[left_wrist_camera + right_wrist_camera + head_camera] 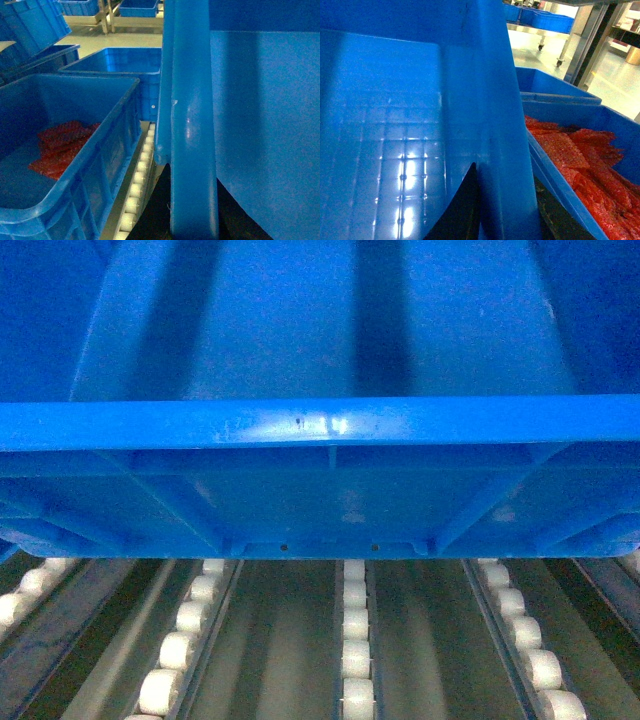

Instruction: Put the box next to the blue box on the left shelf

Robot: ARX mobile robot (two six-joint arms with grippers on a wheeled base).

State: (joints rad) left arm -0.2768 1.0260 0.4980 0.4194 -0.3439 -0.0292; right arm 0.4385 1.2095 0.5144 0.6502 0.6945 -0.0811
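The box (320, 425), a big bright-blue open crate, fills the top of the head view, its ribbed near wall over the left shelf's white rollers (355, 640). Whether its bottom touches them I cannot tell. My left gripper (194, 205) is shut on the box's left rim (192, 125), one black finger on each side of it. My right gripper (505, 210) is likewise shut on the right rim (490, 125). A blue box (75, 150) holding red bags stands just left of the held box, a roller row (140, 170) showing between them.
On the right another blue crate (560, 185), full of red mesh bags (575, 155), sits close against the held box. More blue crates (125, 60) stand behind the left one. Grey rails (500, 630) run between the roller rows. Metal rack legs (580, 45) rise at the far right.
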